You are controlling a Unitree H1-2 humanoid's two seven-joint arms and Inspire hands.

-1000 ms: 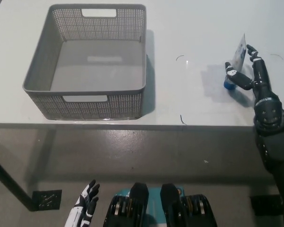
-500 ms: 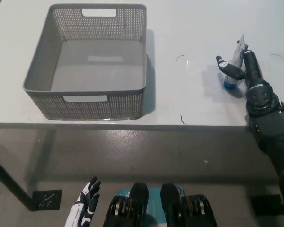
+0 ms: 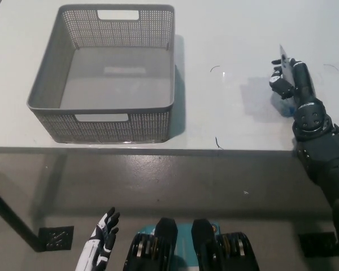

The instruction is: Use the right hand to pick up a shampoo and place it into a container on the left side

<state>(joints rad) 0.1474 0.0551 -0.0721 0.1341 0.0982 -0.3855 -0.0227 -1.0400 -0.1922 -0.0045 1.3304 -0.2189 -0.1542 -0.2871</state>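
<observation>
The shampoo point(image 3: 282, 55) is a small white tube with a blue cap, standing cap-down at the right of the white table. Only its flat top edge and a bit of blue at the bottom show. My black right hand point(image 3: 288, 80) is wrapped around its middle, fingers closed on it, with the cap still low at the table top. The grey perforated container point(image 3: 114, 127) sits on the left of the table, with nothing inside. My white left hand point(image 3: 101, 245) rests below the table edge at the lower left, fingers apart and holding nothing.
The table's front edge point(image 3: 158, 150) runs across the middle of the picture, with dark floor below it. A stretch of bare white table top point(image 3: 226, 96) lies between the container and the shampoo. The container has tall walls and cut-out handles.
My right hand has closed in from beside the tube to around it, and its fingers now cover most of the tube. The tube stands more upright. The left hand has barely moved.
</observation>
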